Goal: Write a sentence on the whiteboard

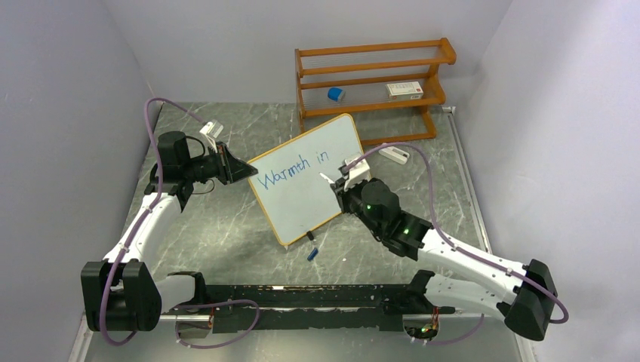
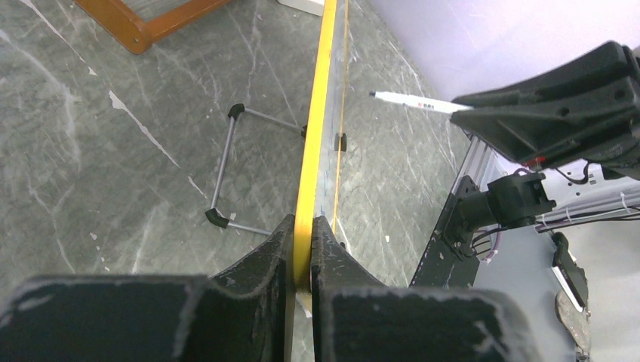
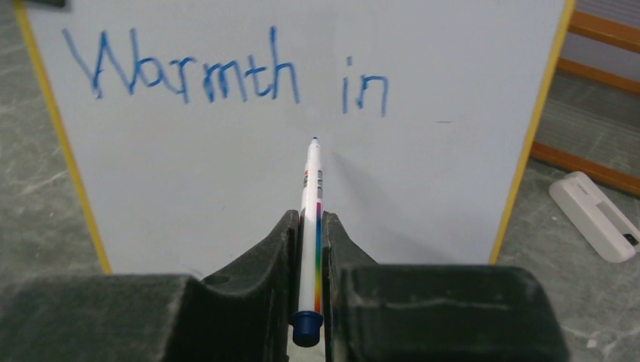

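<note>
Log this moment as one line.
left gripper: shut on whiteboard edge | right gripper: shut on marker, tip off whiteboard | sentence: "Warmth in"

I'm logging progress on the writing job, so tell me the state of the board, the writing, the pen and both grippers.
whiteboard: standing, tilted, one side edge clamped.
sentence: unfinished, reads "Warmth in" so far.
marker: uncapped, tip pointing at the board below the writing, just off its surface.
left gripper: shut on the whiteboard's edge.
right gripper: shut on the marker.
</note>
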Controlling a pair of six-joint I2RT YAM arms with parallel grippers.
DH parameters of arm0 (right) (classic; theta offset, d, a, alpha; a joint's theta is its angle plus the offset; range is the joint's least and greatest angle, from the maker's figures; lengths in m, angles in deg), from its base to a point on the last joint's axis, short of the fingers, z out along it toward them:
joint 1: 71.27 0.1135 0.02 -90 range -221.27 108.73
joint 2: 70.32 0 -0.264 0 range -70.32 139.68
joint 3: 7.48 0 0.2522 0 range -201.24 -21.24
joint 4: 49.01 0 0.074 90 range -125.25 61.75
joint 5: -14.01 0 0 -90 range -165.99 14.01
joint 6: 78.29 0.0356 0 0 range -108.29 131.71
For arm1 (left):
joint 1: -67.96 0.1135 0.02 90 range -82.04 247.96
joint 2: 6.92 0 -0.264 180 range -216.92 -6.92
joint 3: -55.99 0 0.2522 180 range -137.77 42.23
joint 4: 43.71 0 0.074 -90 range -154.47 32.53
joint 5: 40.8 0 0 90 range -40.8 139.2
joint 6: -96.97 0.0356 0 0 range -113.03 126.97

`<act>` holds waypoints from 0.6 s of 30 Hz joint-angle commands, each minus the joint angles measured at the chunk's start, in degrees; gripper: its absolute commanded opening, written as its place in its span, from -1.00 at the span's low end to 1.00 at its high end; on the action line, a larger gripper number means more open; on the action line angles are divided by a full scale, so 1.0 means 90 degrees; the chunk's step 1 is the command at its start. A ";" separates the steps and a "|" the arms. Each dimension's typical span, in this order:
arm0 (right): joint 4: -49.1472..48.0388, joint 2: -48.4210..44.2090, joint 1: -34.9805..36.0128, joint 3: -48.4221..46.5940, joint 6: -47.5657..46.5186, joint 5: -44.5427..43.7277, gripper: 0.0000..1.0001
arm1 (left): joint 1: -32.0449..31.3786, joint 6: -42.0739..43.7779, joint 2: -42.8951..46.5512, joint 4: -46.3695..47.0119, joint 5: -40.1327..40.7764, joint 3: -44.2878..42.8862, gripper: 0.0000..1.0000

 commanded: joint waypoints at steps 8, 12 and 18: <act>-0.0310 -0.0234 0.1117 0.0265 -0.0107 -0.0861 -1.00 | 0.0072 0.0283 -0.0029 -0.0246 0.0517 0.0035 -0.90; -0.0339 -0.0197 0.1396 0.0326 -0.0108 -0.0943 -1.00 | 0.0072 0.0261 -0.0026 -0.0231 0.0528 0.0045 -0.90; -0.0488 -0.0176 0.1915 0.0455 -0.0053 -0.1284 -1.00 | 0.0072 0.0241 -0.0044 -0.0206 0.0535 0.0055 -0.90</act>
